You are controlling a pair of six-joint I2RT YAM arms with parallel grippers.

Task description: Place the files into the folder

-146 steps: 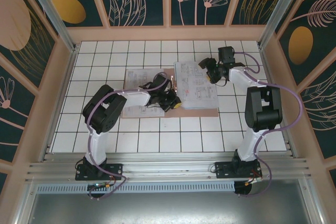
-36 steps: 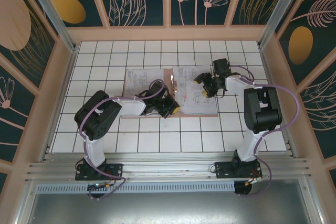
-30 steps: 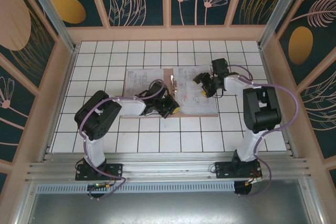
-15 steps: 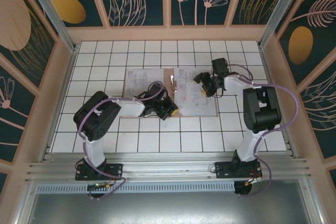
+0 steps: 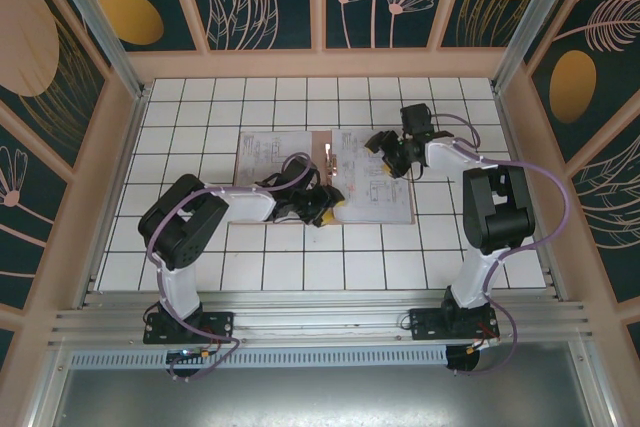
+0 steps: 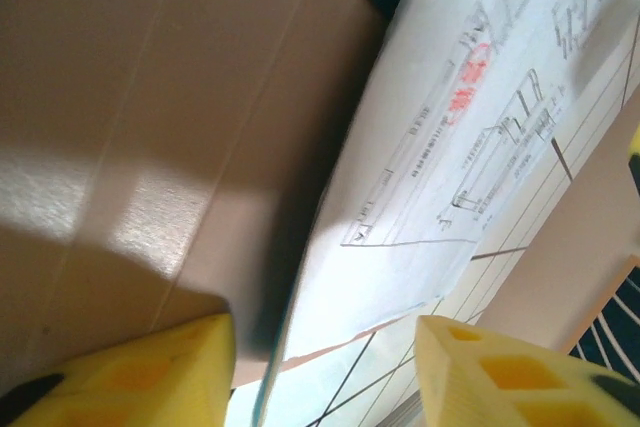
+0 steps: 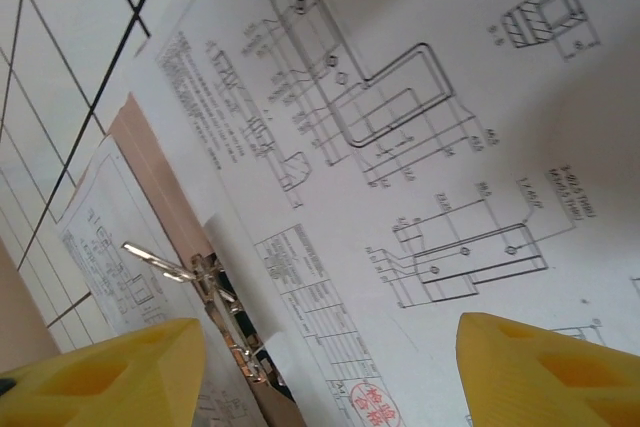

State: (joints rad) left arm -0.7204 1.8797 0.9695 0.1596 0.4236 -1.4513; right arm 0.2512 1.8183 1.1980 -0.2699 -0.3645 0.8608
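Note:
The pinkish-brown folder (image 5: 320,139) lies open on the tiled table. A white printed sheet (image 5: 268,152) covers its left half and another white sheet (image 5: 375,187) its right half. My left gripper (image 5: 322,212) is open at the folder's near edge by the spine. In the left wrist view, its gripper (image 6: 320,377) straddles the lifted edge of the card (image 6: 150,97), the printed sheet (image 6: 450,147) and a thin teal edge (image 6: 268,399). My right gripper (image 5: 385,147) hovers open low over the right sheet's far part. The diagrams (image 7: 400,147) lie between its fingers (image 7: 560,367).
A metal clip (image 5: 328,154) stands at the folder's spine, and the right wrist view shows the clip (image 7: 195,272) beside the brown strip (image 7: 155,162). White tiles (image 5: 200,237) surround the folder. Wooden walls (image 5: 320,62) border the table on three sides.
The right gripper has drifted a little left and toward the near edge over the right sheet. The left gripper has shifted slightly toward the near edge. The right sheet has slid slightly toward the near edge.

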